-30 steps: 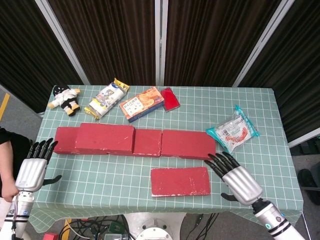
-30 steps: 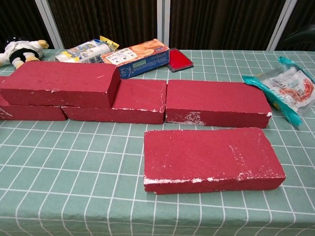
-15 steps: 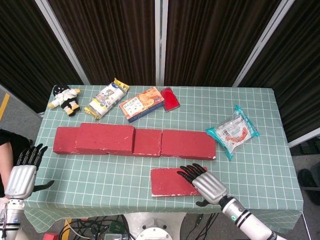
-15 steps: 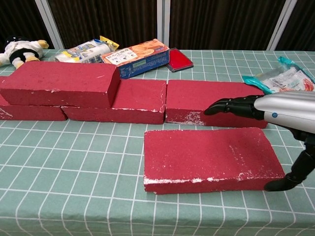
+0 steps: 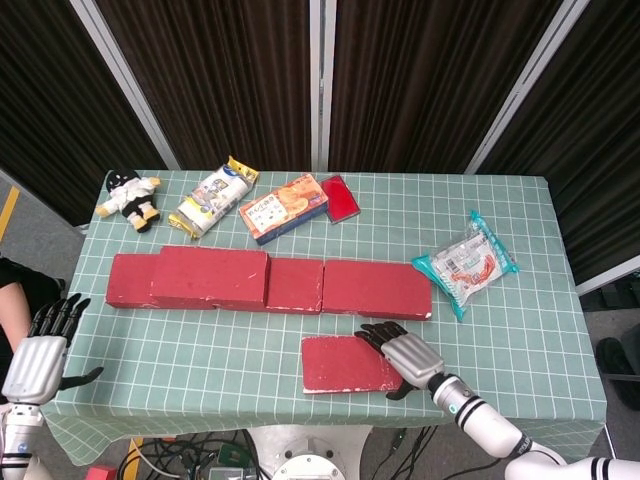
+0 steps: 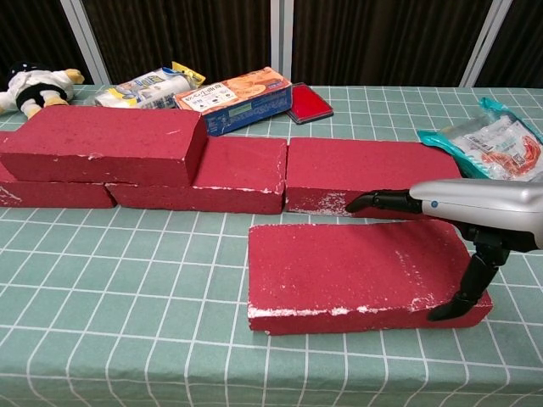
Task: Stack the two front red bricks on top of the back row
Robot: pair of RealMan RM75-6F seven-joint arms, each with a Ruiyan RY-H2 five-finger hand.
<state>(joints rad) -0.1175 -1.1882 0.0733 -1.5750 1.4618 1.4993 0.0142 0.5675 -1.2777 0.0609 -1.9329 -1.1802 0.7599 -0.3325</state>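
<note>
One red brick lies flat near the table's front edge. My right hand lies across its right end, fingers reaching over the far edge and thumb in front of the near face. The brick still rests on the cloth. Behind it runs the back row of red bricks, with another red brick stacked on its left part. My left hand hangs off the table's front left corner, fingers spread, holding nothing.
Along the far side of the table lie a plush toy, a snack bag, a biscuit box and a red case. A clear packet sits right of the back row.
My right hand moved in from the brick's right side onto its right end, and the thumb came in front of the near face. My left hand moved a little farther off the table's corner.
</note>
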